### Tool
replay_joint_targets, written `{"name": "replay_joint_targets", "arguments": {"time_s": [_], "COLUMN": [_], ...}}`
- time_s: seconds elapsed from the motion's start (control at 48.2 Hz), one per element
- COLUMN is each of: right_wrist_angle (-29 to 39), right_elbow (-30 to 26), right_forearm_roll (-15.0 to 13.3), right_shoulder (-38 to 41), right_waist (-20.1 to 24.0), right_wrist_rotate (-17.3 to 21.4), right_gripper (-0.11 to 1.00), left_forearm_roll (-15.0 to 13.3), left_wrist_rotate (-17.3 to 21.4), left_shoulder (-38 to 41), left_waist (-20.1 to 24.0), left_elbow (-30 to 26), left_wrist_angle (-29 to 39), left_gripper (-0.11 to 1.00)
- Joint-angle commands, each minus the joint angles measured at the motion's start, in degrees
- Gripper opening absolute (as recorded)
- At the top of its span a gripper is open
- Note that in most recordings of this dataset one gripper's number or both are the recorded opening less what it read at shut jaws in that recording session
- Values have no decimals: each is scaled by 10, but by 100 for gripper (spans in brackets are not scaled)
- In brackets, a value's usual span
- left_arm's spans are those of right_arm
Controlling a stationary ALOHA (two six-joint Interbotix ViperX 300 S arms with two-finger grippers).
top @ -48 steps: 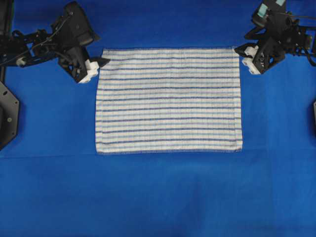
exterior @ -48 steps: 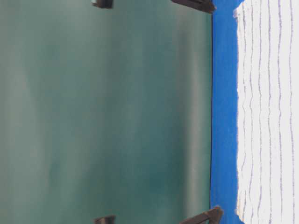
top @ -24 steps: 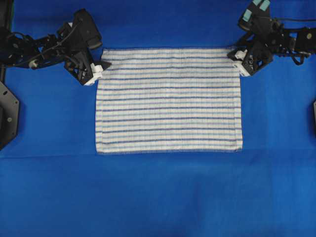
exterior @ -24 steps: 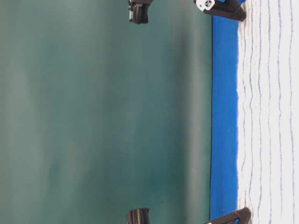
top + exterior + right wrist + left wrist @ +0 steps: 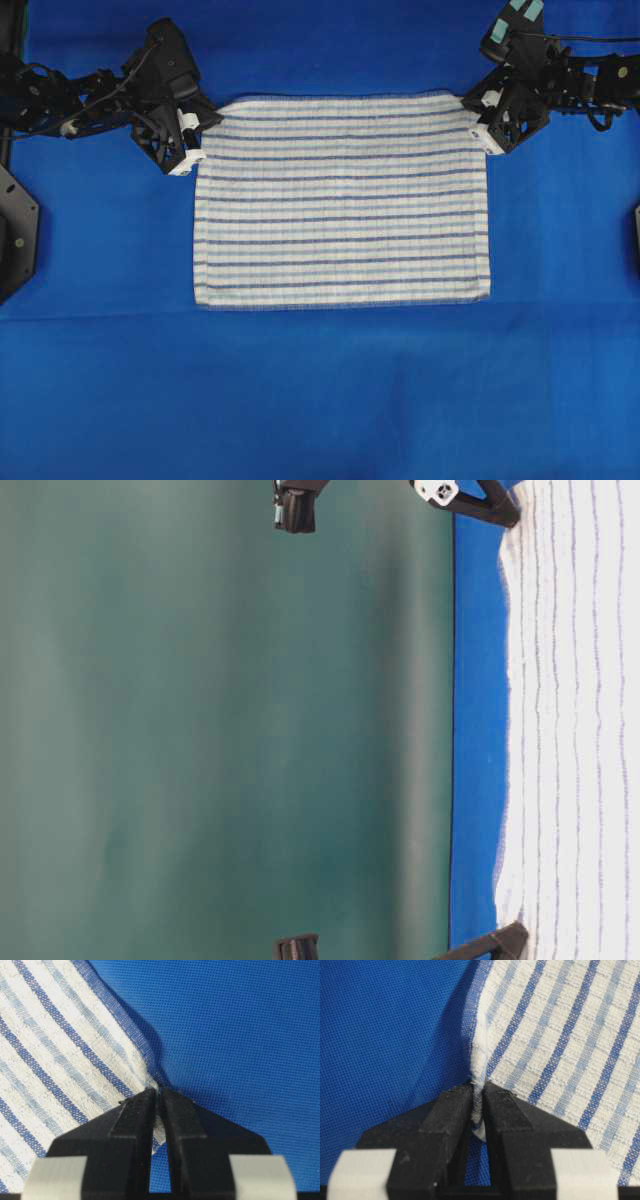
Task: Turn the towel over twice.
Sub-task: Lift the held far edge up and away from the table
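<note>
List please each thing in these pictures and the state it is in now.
striped towel: spread flat, both far corners pinched and bunched.
left claw: shut on one far corner of the towel.
right claw: shut on the other far corner.
blue sheet: spread smooth under the towel.
</note>
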Motion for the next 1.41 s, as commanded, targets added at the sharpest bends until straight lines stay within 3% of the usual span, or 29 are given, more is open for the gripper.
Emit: {"name": "replay_joint_targets", "arguments": {"time_s": [0.0, 0.332, 0.497, 0.622, 1.057, 1.389], "right_wrist_angle": [2, 16, 66, 114, 264, 302], "right_elbow": [1, -4, -19, -41, -143, -187], "right_forearm_roll": [-1, 3, 2, -1, -77, -84], "right_shoulder": [-9, -47, -94, -125, -239, -302], "right_waist": [-2, -3, -8, -13, -17, -12], "right_wrist_rotate": [-1, 5, 5, -1, -7, -11], "right_gripper": [8, 8, 8, 8, 8, 8], "left_forearm_roll": [0, 0, 0, 0, 0, 0], "left_wrist_rotate": [1, 2, 5, 29, 53, 54], "left_shoulder": [-4, -63, -114, -144, -212, -291], "left_waist": [4, 33, 53, 55, 59, 70], "left_elbow": [-8, -30, -47, -62, -121, -181], "left_wrist_angle": [1, 14, 56, 76, 102, 195], "left_gripper": [5, 5, 5, 5, 5, 5]}}
